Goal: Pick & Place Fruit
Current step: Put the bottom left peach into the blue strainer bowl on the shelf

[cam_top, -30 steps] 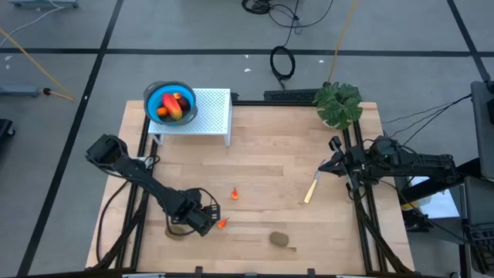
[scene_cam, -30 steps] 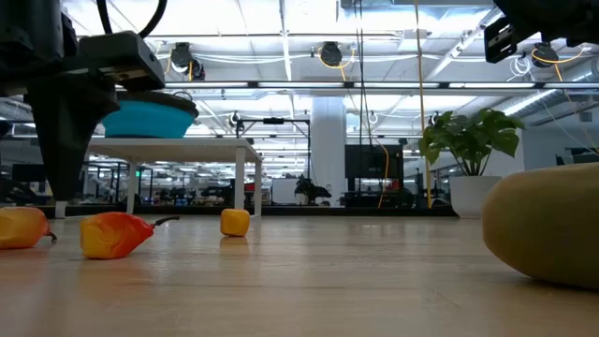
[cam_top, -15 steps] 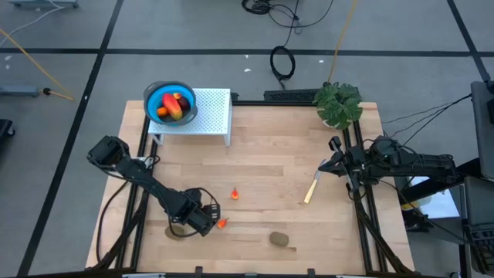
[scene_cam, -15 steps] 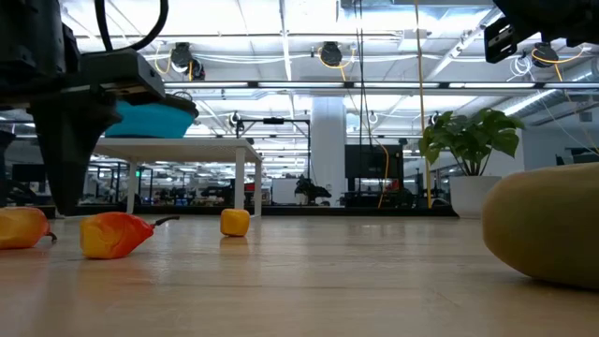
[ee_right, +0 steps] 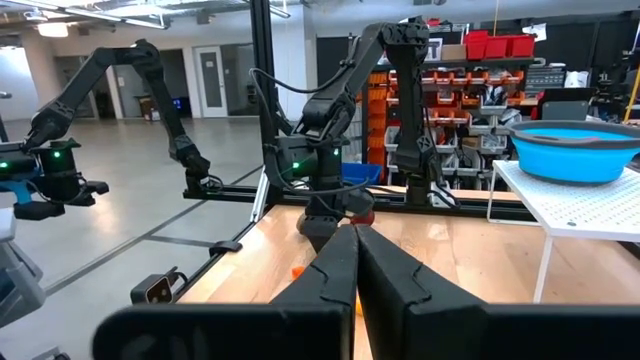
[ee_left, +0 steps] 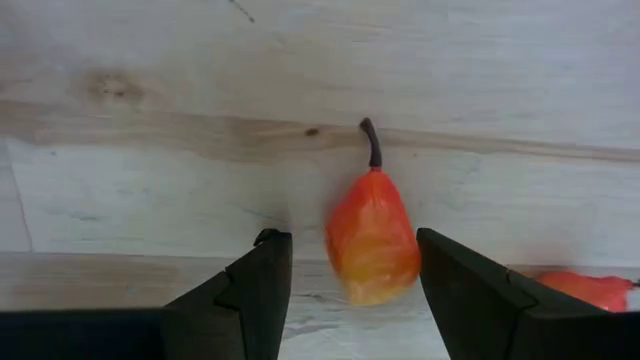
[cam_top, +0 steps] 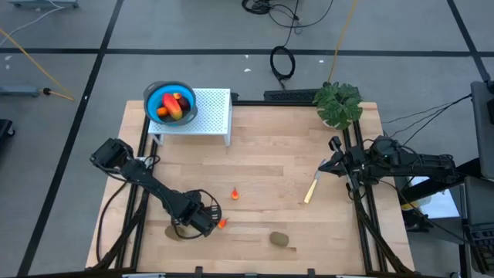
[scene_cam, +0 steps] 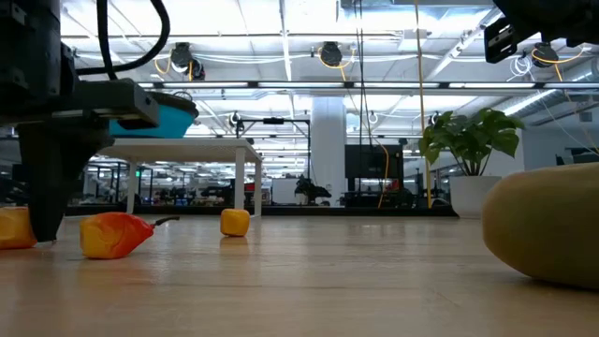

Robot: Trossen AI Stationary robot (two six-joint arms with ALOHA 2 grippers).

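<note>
A red-orange, pear-shaped toy fruit (ee_left: 371, 240) with a dark stem lies on the wooden table. My left gripper (ee_left: 347, 236) points down over it, open, one finger on each side of it; I see no touch. In the high view this gripper (cam_top: 201, 220) hides that fruit. A second orange fruit (cam_top: 222, 224) lies just beside it, a small one (cam_top: 235, 193) farther off, a kiwi (cam_top: 280, 240) near the front edge, and another brown one (cam_top: 175, 231) partly under the arm. My right gripper (ee_right: 355, 262) waits shut at the table's right edge.
A blue bowl (cam_top: 171, 104) holding fruit stands on a white perforated stand (cam_top: 212, 114) at the far left. A pale yellow stick (cam_top: 312, 188) lies right of centre, and a leafy plant (cam_top: 338, 103) stands at the far right corner.
My left gripper has sunk a little toward the table over the pear-shaped fruit, and its finger now covers part of that fruit in the low view. Its opening looks the same. No fruit has moved.
</note>
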